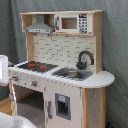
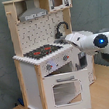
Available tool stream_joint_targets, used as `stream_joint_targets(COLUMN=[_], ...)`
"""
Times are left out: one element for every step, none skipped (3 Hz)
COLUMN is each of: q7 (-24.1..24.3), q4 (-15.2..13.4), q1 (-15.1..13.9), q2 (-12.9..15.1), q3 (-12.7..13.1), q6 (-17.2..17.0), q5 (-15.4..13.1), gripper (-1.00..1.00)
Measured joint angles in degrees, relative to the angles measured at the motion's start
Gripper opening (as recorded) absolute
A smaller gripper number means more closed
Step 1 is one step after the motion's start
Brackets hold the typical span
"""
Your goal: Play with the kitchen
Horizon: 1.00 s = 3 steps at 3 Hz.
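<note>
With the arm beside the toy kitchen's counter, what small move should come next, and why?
Probably a short reach toward the stove front. In the first exterior view the arm sits beside that end of the kitchen, nearer to it than to the sink. Its claw is hidden.

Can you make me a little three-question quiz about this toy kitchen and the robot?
1. True or false: the black-red stovetop of the white and pale wood toy kitchen has a pot on it.
2. What sits nearest the black curved faucet? A) silver sink B) grey hood C) windowed oven door
3. In the second exterior view, the white robot arm is on the kitchen's ____ side.

Key: 1 false; 2 A; 3 right.
</note>
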Motion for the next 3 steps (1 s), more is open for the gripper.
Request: stream_joint_targets(q7=[-0.6,-2.6,-6.3], q4=[-3.4,-6.5,-7.1], q1=[2.9,4.2,4.1], q2=[3.1,7.7,12.7], q3=[-0.9,-1.8,-3.3], q6=[-0.1,0.2,0.2], q5=[1.7,3.6,4.6], gripper=[1.00,1.00,1.00])
